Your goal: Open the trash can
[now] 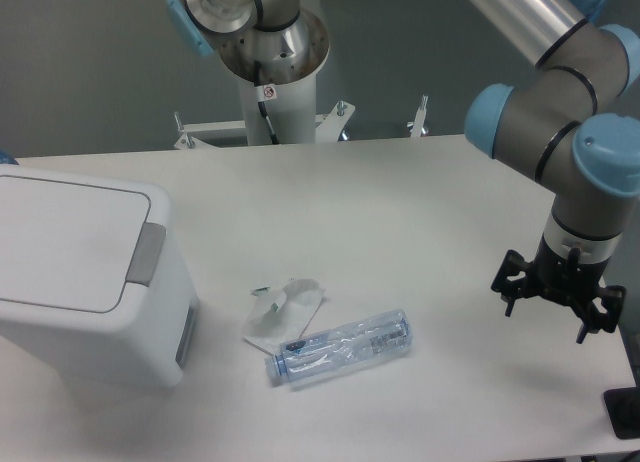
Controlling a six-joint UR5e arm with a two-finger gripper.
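trash can (85, 282) sits at the left edge of the frame, lower left, on the white table (400, 212) — big white boxy bin, rounded corners. lid (65, 242) is flat and down, closed. grey push-button (145, 254) sits on the lid's right edge, so the button side faces right, toward the middle of the table. the bin's left part is cut off by the frame edge, so its long axis can't be told for sure; the visible part of the lid looks stretched left-right, slightly tilted down toward the right. bin stands upright.

gripper (556, 307) hangs at the right side of the frame, mid-height, pointing down above the table near its right edge — fingers spread apart, nothing between them. well apart from the trash can, nearly the whole table width away.

between them, lower centre: clear plastic bottle (340, 347) lying on its side, cap end toward lower left, long axis roughly left-right with the right end a bit higher. crumpled white paper (280, 312) just beside it, at its upper left, looks touching. both lie near the bin's right side but apart from it.

robot base column (270, 62) stands at top centre behind the table.
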